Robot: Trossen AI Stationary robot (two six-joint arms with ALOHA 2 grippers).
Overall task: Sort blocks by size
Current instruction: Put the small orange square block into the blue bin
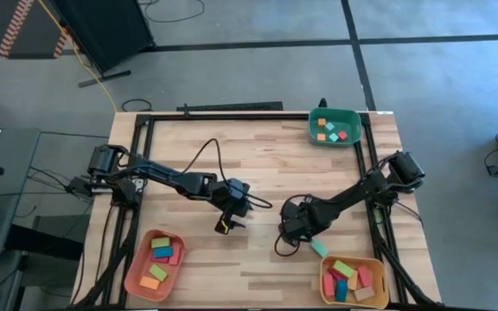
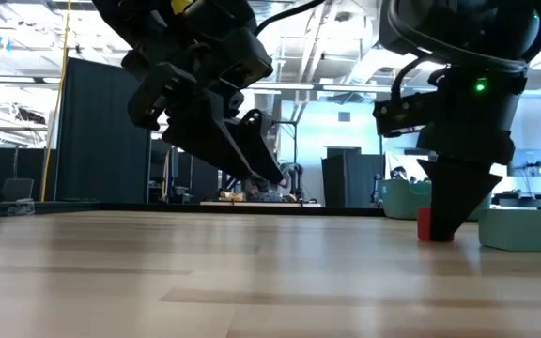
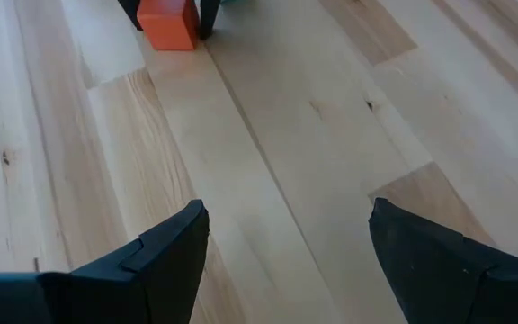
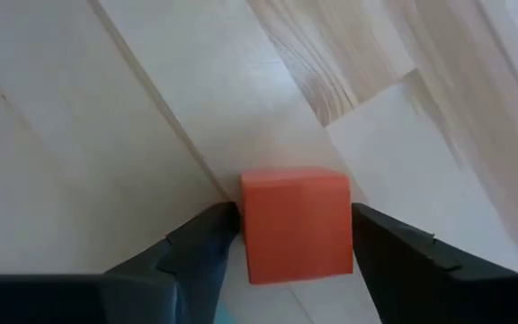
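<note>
An orange-red cube (image 4: 295,225) sits on the table between the fingers of my right gripper (image 4: 295,220), near the table's middle right (image 1: 290,226). In the low view the cube (image 2: 425,223) shows at the gripper's tip (image 2: 449,221). It also shows far off in the left wrist view (image 3: 169,22). My left gripper (image 3: 286,216) is open and empty above the table's middle (image 1: 232,212). A teal block (image 1: 319,248) lies on the table beside the right gripper. My right gripper pinches the cube by two opposite sides (image 4: 245,225) between its two fingers. The fingers come from above, slanting down. The cube stands with its underside on the table (image 2: 425,237).
A green tray (image 1: 334,127) with several blocks stands at the far right. A salmon tray (image 1: 154,263) is at the near left and a yellow tray (image 1: 353,281) at the near right, both holding several blocks. Bare wood lies between the arms.
</note>
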